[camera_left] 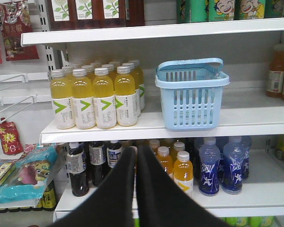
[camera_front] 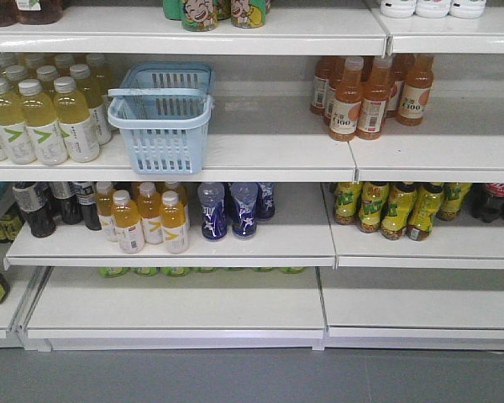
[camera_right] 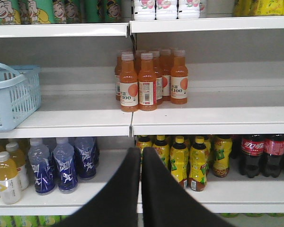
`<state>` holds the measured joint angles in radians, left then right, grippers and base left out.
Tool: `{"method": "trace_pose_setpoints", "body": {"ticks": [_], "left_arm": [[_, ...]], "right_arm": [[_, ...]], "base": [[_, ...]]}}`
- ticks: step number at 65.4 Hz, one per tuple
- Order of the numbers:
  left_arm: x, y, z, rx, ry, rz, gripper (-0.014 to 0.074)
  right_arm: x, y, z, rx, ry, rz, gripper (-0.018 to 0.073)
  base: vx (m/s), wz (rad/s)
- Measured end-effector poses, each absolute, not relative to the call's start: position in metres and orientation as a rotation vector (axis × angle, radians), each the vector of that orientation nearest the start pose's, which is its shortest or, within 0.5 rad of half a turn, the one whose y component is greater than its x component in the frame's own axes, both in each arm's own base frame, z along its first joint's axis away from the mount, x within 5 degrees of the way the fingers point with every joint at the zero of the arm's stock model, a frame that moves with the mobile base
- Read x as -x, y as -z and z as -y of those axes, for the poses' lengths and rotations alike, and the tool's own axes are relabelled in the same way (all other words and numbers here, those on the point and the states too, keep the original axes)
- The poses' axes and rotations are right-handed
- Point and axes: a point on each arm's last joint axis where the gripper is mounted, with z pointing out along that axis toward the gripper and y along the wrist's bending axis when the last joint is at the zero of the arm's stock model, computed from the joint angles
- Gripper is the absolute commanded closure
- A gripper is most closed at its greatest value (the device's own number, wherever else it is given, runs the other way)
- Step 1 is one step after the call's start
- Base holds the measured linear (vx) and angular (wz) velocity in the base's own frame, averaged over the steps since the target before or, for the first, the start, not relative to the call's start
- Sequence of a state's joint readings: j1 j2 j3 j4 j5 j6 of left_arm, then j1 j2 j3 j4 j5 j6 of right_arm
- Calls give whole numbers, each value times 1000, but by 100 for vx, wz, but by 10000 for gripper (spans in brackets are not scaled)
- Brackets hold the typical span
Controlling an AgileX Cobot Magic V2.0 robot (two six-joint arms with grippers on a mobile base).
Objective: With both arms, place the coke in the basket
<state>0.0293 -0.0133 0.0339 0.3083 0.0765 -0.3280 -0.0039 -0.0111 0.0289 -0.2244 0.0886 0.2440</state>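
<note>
**While Both Claws Hang Closed, the Basket Stands on the Middle Shelf**

Although each wrist camera faces the store shelving head-on, neither claw grips anything. In the left wrist view, the left claw point(camera_left: 135, 151) has its two black fingers pressed together. Only a thin slit shows between them, and nothing is caught in it. It hangs in front of the lower shelf, clear of the goods. The right claw point(camera_right: 141, 152) looks the same in its own view, with fingers pressed together and bare, in front of a row of yellow-green bottles point(camera_right: 180, 158).

The light blue basket point(camera_front: 164, 138) stands upright on the middle shelf point(camera_front: 260, 155), near the front edge. One flat handle arches across its open top. Just beside it, toward the left of the front view, stands a block of pale yellow drink bottles point(camera_front: 38, 122). Well apart on the other side is a cluster of orange C100 bottles point(camera_front: 361, 96). In the left wrist view the basket point(camera_left: 194, 101) sits above and to the right of the claw. In the right wrist view only part of it point(camera_right: 12, 99) shows at the left edge.

On the shelf below the basket stand orange-yellow bottles point(camera_front: 147, 220) and blue bottles point(camera_front: 227, 210). Dark cola bottles with red labels point(camera_right: 258, 153) stand at the far right of that lower shelf.
</note>
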Motion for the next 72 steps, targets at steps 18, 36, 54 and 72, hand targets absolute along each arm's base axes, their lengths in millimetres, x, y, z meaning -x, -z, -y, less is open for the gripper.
{"method": "trace_pose_setpoints", "body": {"ticks": [18, 36, 54, 72], "left_arm": [[-57, -196, -4, 57, -25, -1576, 603], [-57, -196, -4, 57, -25, -1576, 603], [-57, -196, -4, 57, -25, -1576, 603], [-57, -196, -4, 57, -25, -1576, 603]], "right_arm": [[-57, -196, 2, -35, 3, -1587, 564], [-57, -196, 2, -35, 3, -1587, 564], [-57, -196, 2, -35, 3, -1587, 564], [-57, -196, 2, -35, 3, -1587, 564]], "base": [[17, -5], [14, -2], [11, 4], [7, 4]]}}
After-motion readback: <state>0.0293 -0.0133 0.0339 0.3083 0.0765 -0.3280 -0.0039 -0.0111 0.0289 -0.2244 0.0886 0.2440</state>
